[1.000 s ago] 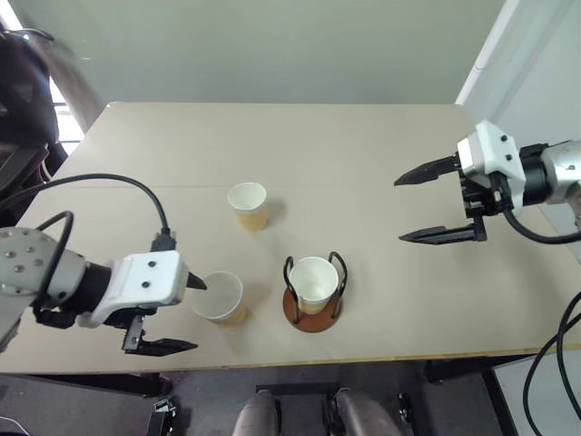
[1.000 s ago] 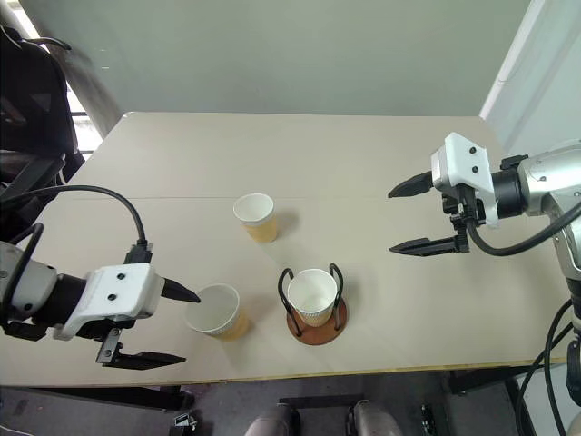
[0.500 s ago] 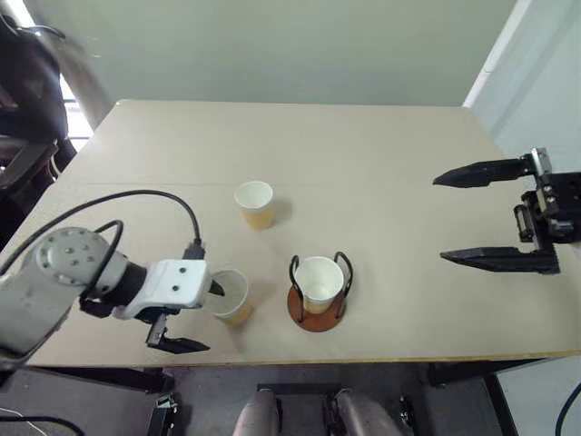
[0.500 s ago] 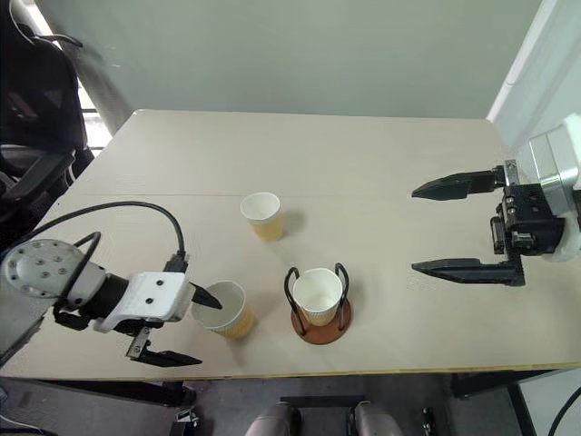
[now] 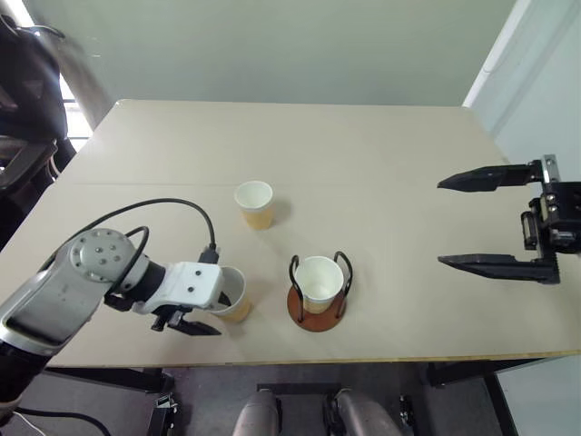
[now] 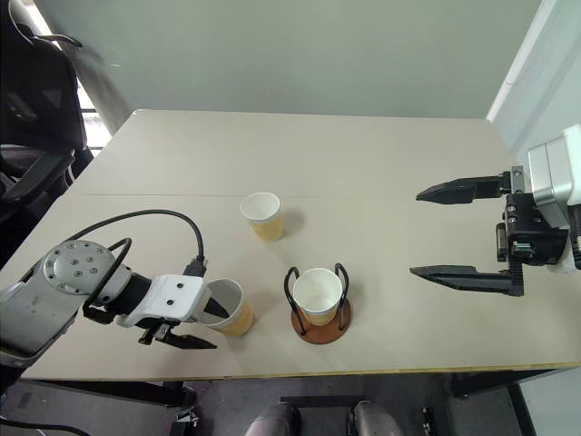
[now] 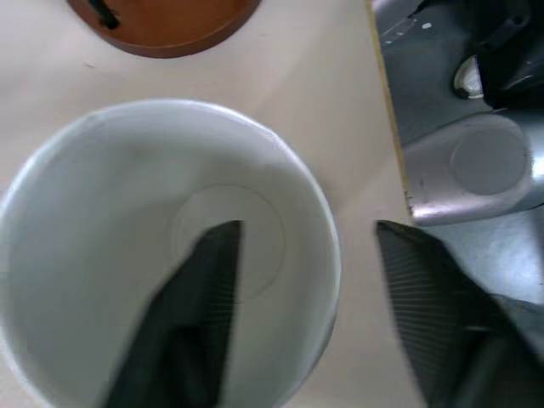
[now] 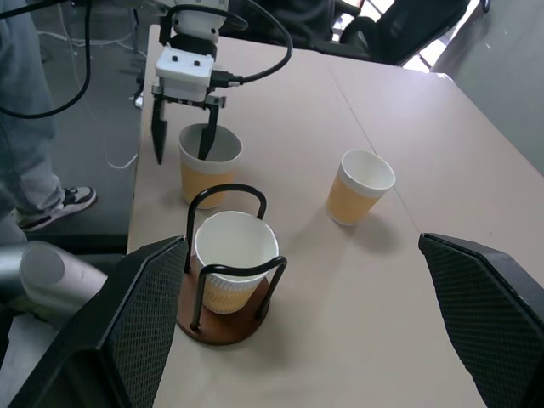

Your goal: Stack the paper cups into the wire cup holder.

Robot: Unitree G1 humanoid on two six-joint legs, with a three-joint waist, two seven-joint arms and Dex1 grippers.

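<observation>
Now the left gripper (image 6: 204, 322) should close gently on the near paper cup (image 6: 227, 307), pinching its wall without crushing the rim, then lift straight up. Its jaws stand partly spread, one finger (image 7: 191, 314) inside the cup, the other outside the wall, just left of the wire cup holder (image 6: 318, 309), which already holds one cup; the right gripper (image 6: 458, 232) hangs wide open, well apart

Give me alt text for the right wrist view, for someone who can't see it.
The left gripper straddles the wall of a paper cup near the table edge, one finger inside. Nearer, the wire cup holder holds a second cup; a third stands apart.
</observation>
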